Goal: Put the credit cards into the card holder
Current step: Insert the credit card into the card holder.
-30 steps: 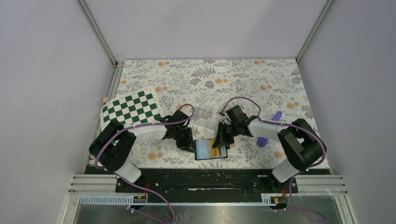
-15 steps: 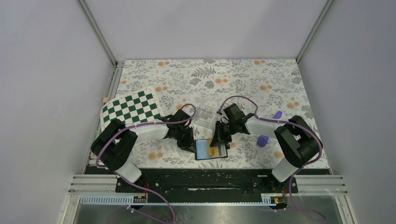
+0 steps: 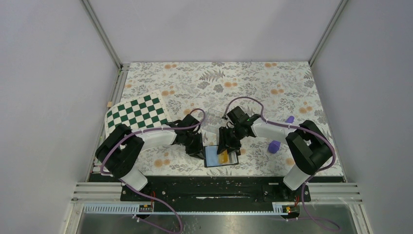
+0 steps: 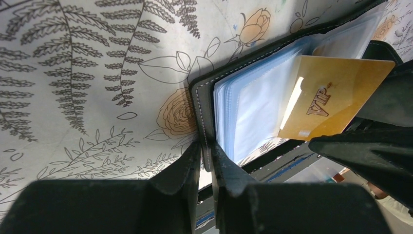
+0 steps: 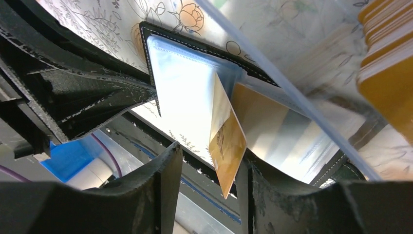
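Observation:
The card holder lies open near the table's front edge, its pale blue pockets facing up. My left gripper is shut on the left edge of its black cover. A gold credit card marked VIP stands tilted with one end in a pocket. My right gripper is open around the card's free end, which leans against the right finger. A second credit card lies flat inside a clear sleeve. More cards are stacked at the upper right.
A clear plastic box sits just behind the card holder. A purple cylinder and a smaller purple piece lie to the right. A green checkered board lies at the left. The black base rail runs just in front.
My right gripper has opened and let go of the gold card, which stays standing in the pocket. The right arm shifted slightly left. The left gripper keeps its grip.

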`<move>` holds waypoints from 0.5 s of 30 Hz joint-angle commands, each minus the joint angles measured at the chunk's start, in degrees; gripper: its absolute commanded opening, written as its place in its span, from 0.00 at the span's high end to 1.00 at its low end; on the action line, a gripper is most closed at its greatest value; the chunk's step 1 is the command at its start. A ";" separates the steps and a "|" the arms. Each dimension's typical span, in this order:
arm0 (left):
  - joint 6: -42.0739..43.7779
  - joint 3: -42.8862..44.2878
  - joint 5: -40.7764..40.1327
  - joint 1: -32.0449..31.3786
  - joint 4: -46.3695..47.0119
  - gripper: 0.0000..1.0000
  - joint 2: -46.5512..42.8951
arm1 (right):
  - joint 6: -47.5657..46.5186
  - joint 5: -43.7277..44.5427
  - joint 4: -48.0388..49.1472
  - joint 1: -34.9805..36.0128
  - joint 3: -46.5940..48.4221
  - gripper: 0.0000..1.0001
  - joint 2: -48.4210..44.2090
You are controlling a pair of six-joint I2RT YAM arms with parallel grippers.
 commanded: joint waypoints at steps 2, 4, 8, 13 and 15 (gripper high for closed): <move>1.07 0.96 -3.39 -0.48 -0.22 0.85 1.86 | -2.06 6.18 -9.33 2.10 2.97 0.48 2.20; 1.07 1.10 -3.29 -0.56 -0.20 0.85 1.96 | -2.23 7.68 -10.68 2.42 3.18 0.46 1.82; 1.07 1.61 -3.40 -0.75 -0.52 0.85 2.16 | -2.33 9.83 -12.68 3.09 3.49 0.41 0.80; 1.40 2.65 -3.30 -1.10 -0.91 0.85 2.85 | -2.39 10.56 -13.46 3.48 4.39 0.39 1.41; 1.42 2.96 -3.24 -1.29 -0.99 0.85 3.07 | -2.65 10.64 -13.85 3.62 5.07 0.39 2.08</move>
